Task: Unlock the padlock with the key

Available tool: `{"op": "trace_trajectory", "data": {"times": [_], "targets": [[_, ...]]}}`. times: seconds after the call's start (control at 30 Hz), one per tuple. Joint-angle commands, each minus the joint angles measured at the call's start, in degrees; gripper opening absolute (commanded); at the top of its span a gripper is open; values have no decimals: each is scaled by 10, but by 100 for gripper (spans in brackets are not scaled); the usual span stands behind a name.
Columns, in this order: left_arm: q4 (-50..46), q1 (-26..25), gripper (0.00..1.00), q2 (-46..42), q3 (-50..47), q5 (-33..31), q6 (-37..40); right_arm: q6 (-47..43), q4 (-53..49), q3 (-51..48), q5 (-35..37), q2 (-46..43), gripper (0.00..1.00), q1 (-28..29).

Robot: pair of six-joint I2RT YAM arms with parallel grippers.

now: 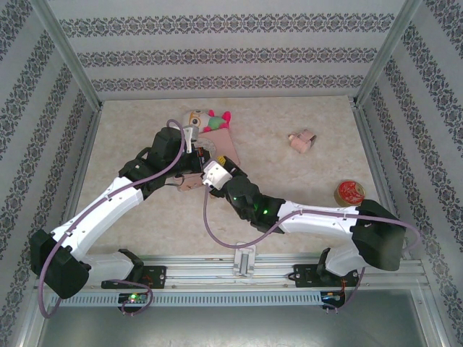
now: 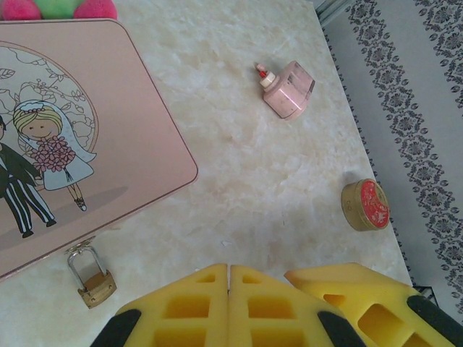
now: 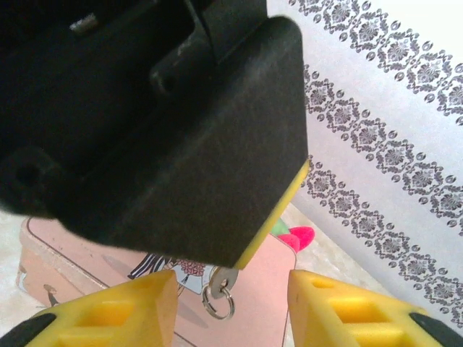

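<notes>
Beside pink tin box [image 2: 145,144]: found left end effector [image 2: 228,269] clamped on small silver key [image 3: 221,278], apparently offered to spread right end effector [image 3: 231,283]; brass padlock [image 2: 92,280] untouched.

Pink rectangular tin box, bride-and-groom picture [image 2: 123,116]: one
Brass padlock with silver shackle [image 2: 96,285]: one
Silver key on a ring [image 3: 219,284]: one
Small pink bottle: one
Round red-topped tin [image 2: 367,205]: one
Pink-and-green soft toy [image 1: 215,120]: one
</notes>
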Motion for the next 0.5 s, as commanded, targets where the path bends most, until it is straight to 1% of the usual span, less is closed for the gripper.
{"op": "trace_trajectory", "data": {"times": [0.0, 0.13, 0.2, 0.33, 0.47], "targets": [[-10, 1, 0, -8, 16, 11, 1, -6, 29, 21, 14, 12, 40, -5], [-10, 2, 0, -9, 14, 15, 2, 2, 39, 20, 9, 17, 33, -13], [-9, 2, 0, -10, 14, 18, 3, 11, 39, 20, 2, 18, 32, -18], [-8, 2, 0, -14, 13, 19, 3, 25, 38, 15, -8, 18, 32, -24], [-2, 4, 0, -18, 8, 17, 0, 32, 34, 6, -18, 15, 34, -24]]}}
